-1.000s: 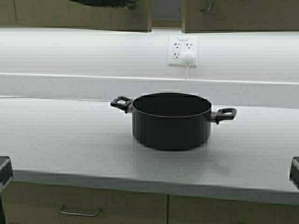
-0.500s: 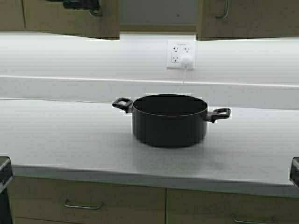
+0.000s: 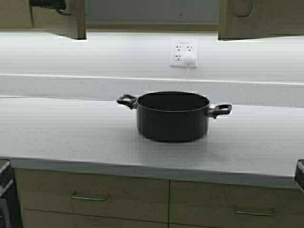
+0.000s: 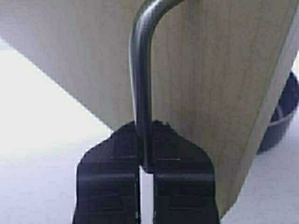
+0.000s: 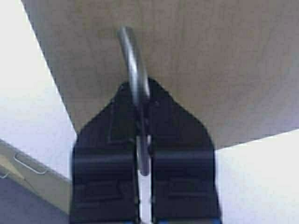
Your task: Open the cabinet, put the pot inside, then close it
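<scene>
The black pot (image 3: 173,116) stands upright on the white counter (image 3: 66,137), centred, with no lid. Above it the cabinet's two doors stand swung open, with the grey inside (image 3: 152,12) showing between them. My left gripper (image 3: 47,4) is shut on the left door's metal bar handle (image 4: 140,70); in the left wrist view the gripper (image 4: 145,128) pinches the bar against the wood-grain door (image 4: 210,70), and the pot (image 4: 282,116) shows past the door's edge. My right gripper (image 5: 139,95) is shut on the right door's handle (image 5: 133,56); that handle (image 3: 244,9) shows top right in the high view.
A wall outlet with a white plug and cord (image 3: 185,52) sits behind the pot. Base drawers with horizontal handles (image 3: 89,197) run under the counter's front edge. Dark parts of the robot show at the lower corners (image 3: 299,173).
The robot has backed away from the counter; more of the drawers shows. Both doors have swung farther apart, widening the grey opening.
</scene>
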